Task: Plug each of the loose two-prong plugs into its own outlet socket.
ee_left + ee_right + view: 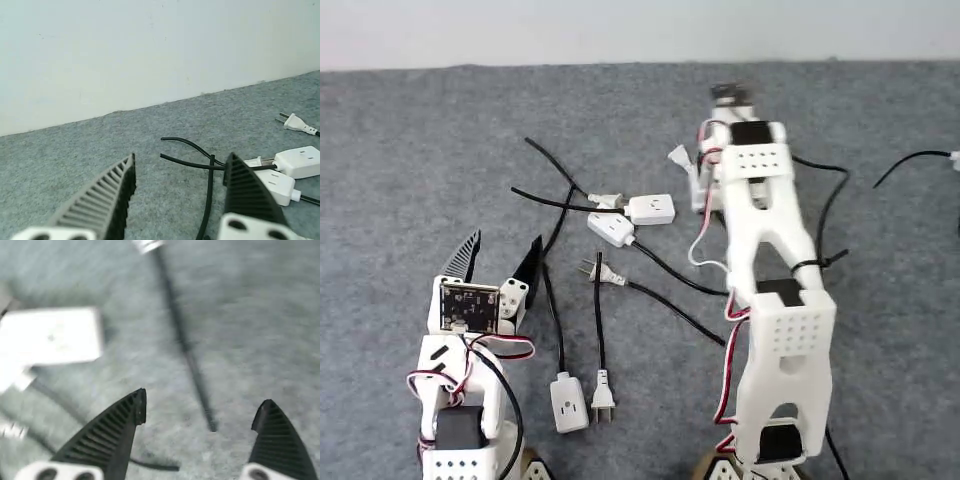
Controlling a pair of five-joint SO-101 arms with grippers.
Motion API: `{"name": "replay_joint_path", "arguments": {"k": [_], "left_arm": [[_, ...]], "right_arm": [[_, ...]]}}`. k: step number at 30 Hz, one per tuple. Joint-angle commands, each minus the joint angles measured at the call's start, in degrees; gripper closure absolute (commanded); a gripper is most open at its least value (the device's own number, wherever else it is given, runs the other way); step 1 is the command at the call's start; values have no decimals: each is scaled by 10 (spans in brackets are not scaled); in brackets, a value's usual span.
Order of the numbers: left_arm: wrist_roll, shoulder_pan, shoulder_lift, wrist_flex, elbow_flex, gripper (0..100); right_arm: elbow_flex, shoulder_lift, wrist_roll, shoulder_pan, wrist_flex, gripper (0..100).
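- High view: right arm's white wrist housing (757,160) covering its own fingertips, just right of the upper socket (650,208); far-right cord (910,160) cut off by the frame edge.
- Right wrist view: right gripper (205,397) spread wide, nothing between the fingers; thin black cord (185,345) on the carpet in the gap; white block (50,337) off to one side, likely a socket, too unclear to be sure.
- White plug (606,201) with prongs meeting the upper socket's left end; seated or only touching, cannot tell.
- Second socket (612,228) just beside the upper socket, toward the arm bases.
- Loose plug (596,270) with bare prongs, near the upper socket, further toward the bases.
- Third socket (568,402) and short plug (603,394) side by side, apart, well away from the upper socket, between the bases.
- Small white plug (680,155) beyond the upper socket, beside the right arm.
- Left gripper (506,240) gaping open, empty, left of the upper socket; long black cord (555,300) passing its right finger.
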Motion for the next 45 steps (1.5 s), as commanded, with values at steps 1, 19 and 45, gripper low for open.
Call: {"name": "replay_joint_path", "arguments": {"k": [1,19,45], "left_arm": [[-6,4,-11,-18,-4,721],[-12,0,424,-144,-150,721],[-28,-27,1017,13,-558,720]], "right_arm": [[-10,-41,46,-43,26,671],[12,-14,61,-103,32,673],[56,7,59,-108,-38,673]]}}
